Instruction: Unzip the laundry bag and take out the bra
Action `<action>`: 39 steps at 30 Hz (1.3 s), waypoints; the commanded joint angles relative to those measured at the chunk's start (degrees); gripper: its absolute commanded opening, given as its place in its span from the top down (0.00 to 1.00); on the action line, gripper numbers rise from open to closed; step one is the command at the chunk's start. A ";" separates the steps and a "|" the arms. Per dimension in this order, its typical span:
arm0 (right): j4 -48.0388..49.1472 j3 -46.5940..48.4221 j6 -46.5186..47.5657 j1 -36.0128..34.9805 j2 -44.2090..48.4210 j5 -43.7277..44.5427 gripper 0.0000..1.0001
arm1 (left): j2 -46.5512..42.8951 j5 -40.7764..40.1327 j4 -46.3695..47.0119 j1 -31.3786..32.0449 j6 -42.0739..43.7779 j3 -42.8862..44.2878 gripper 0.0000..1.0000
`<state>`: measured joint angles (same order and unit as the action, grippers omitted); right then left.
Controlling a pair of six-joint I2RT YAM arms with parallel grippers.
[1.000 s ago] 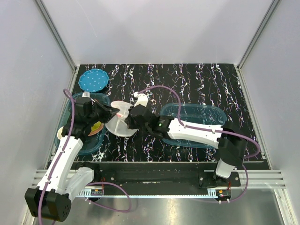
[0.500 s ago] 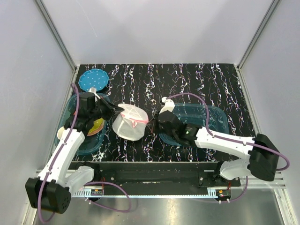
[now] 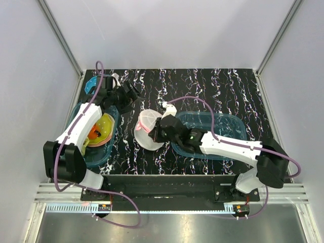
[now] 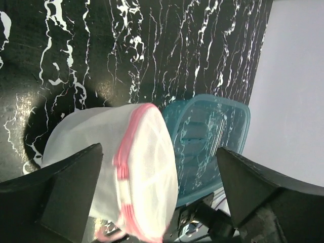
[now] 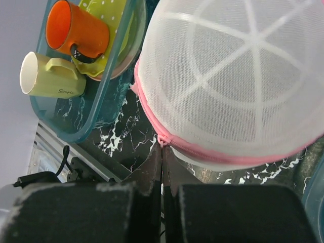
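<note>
The laundry bag (image 3: 148, 126), a white mesh dome with pink zipper trim (image 5: 223, 154), rests on the black marbled table between the two arms. My right gripper (image 3: 156, 134) is at its near right side. In the right wrist view its fingertips (image 5: 162, 152) are shut on the pink zipper pull (image 5: 162, 140). My left gripper (image 3: 131, 94) hangs open at the back left, well clear of the bag. The left wrist view looks down past its spread fingers (image 4: 55, 197) at the bag (image 4: 136, 167). The bra is hidden.
A teal tray (image 3: 81, 152) at the left holds an orange mug (image 5: 76, 30), a yellow-green mug (image 5: 48, 76) and a yellow dotted bowl (image 3: 104, 124). A second teal tray (image 3: 223, 124) lies under my right arm. A blue dotted disc (image 3: 90, 84) peeks out at the back left.
My left gripper let go of the bag, opened, and swung away to the back. The bag shifted a little to the right; the right gripper stays shut at its zipper.
</note>
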<state>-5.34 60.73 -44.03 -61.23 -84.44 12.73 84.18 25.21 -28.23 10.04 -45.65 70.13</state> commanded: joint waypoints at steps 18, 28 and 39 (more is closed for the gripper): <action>2.71 2.82 -1.76 -0.12 -4.68 -3.06 1.00 | -25.21 -0.25 5.10 3.93 -15.26 -23.81 0.06; 1.04 2.03 -0.88 -0.03 -3.19 -1.75 1.00 | -15.37 -0.95 7.86 5.43 -13.86 -20.04 0.99; -2.22 -10.02 -0.44 5.34 8.96 -3.67 1.00 | -8.09 -0.87 1.50 1.47 -5.95 -6.94 1.00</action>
<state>-5.08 50.46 -45.08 -55.22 -76.60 10.59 71.68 25.12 -29.06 12.58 -54.26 58.74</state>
